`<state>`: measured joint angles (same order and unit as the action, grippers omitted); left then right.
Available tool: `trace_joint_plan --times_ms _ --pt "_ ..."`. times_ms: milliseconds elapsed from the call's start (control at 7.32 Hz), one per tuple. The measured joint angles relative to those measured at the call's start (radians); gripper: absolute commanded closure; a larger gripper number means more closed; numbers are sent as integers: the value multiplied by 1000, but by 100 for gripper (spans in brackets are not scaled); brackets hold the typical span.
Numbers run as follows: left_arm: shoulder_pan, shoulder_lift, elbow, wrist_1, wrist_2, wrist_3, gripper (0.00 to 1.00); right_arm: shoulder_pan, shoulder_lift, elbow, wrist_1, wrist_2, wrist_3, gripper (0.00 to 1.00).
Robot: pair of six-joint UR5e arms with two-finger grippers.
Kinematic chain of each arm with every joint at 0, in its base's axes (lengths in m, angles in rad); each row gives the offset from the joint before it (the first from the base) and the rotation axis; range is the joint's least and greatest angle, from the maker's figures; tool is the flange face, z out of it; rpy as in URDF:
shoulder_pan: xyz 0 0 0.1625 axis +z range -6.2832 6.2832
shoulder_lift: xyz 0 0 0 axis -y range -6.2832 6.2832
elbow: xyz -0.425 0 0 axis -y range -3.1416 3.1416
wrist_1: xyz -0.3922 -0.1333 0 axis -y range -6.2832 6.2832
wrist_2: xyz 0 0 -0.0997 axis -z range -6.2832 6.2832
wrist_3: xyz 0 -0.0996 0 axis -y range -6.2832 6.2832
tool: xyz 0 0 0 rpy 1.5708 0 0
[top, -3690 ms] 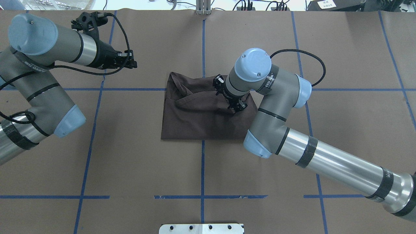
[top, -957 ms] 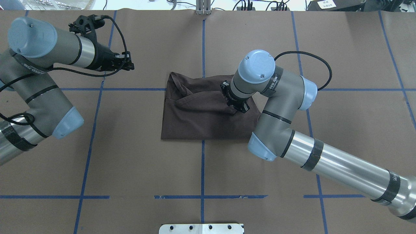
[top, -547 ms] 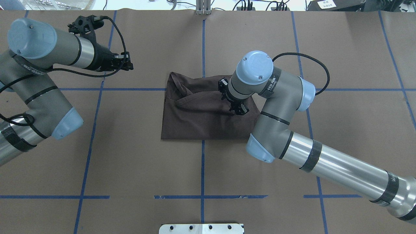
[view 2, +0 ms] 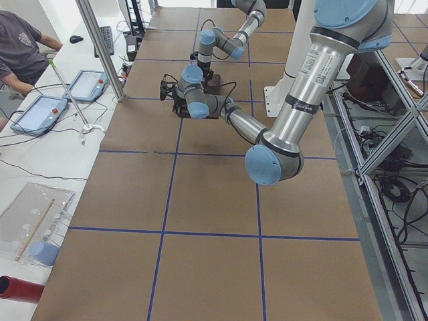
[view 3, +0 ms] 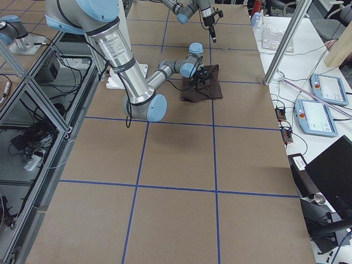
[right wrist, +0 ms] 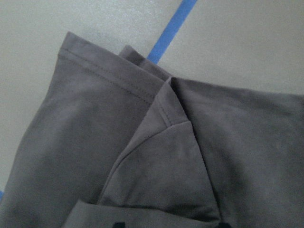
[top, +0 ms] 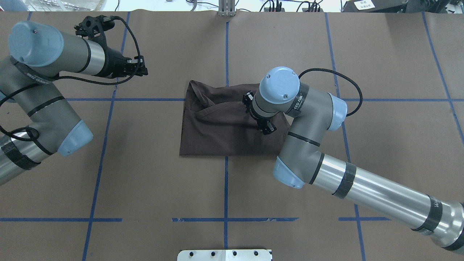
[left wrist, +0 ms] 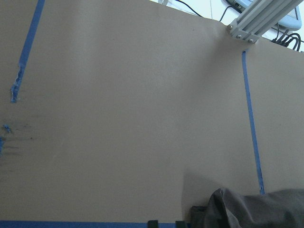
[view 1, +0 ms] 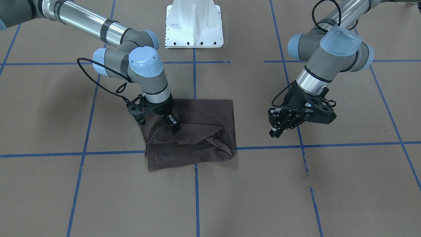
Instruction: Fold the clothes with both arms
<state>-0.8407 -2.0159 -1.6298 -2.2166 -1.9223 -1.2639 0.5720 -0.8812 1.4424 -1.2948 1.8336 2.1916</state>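
Brown paper table with blue tape grid. Right arm reaches over centre. Left arm parked far left, well apart from cloth. T-shirt at table centre, already folded to rough rectangle. Far-left corner rumpled with loose flap, so tidying or a last fold likely remains. Right gripper tip-down on shirt's right part, fingers apart. Left gripper narrow, empty. Since earlier frame: right gripper slid slightly nearer, left drew back a touch, shirt outline almost unchanged.

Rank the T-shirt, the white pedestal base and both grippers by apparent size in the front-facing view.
1. T-shirt
2. White pedestal base, cropped at the top edge
3. Left gripper
4. Right gripper, partly hidden by its wrist
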Motion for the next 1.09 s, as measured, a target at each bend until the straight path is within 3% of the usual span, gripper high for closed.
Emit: trace_joint_plan --times_ms 137,410,1093 --pt "0 0 0 0 3 0 75 -2 -1 -2 -1 -1 0 36" --pt "1 0 -1 0 7 0 75 -3 -3 -5 -2 -2 1 100" --pt "2 0 -1 0 8 0 75 24 2 -1 0 18 -12 100"
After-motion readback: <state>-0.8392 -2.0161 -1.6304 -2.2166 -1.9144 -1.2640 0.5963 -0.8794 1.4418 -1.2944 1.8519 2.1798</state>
